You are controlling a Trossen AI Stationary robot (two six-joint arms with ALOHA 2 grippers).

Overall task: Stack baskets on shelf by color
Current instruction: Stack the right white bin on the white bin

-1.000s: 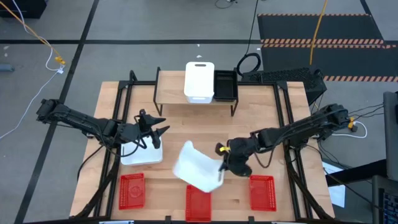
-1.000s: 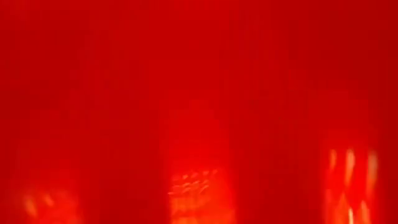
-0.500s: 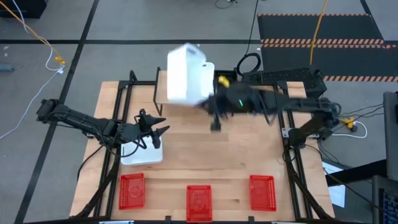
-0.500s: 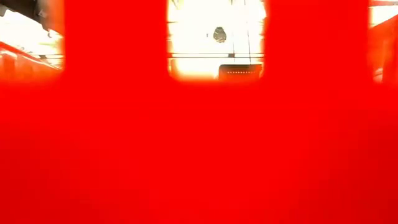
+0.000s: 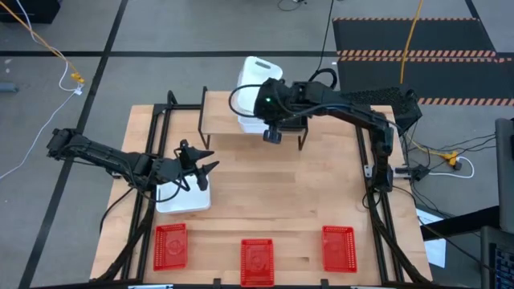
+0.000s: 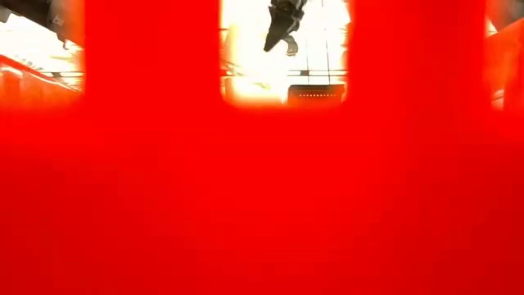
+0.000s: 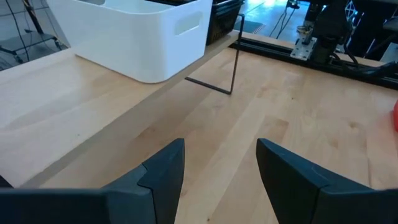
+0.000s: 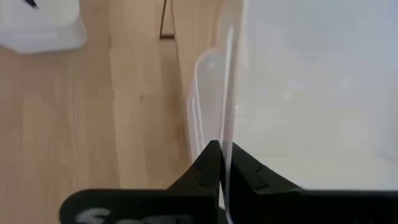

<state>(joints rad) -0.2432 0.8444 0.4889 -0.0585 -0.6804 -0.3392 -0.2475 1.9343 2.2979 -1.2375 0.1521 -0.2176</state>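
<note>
White basket (image 5: 255, 74) wall sits pinched inside right gripper (image 8: 224, 163).

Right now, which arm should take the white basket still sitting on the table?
Left. Its open tool hovers right over that white basket, while the right tool is pinching another white basket's wall at the shelf.

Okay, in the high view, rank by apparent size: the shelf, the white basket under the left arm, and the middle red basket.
1. The shelf, largest.
2. The white basket, partly hidden by the left arm.
3. The middle red basket, smallest.
</note>
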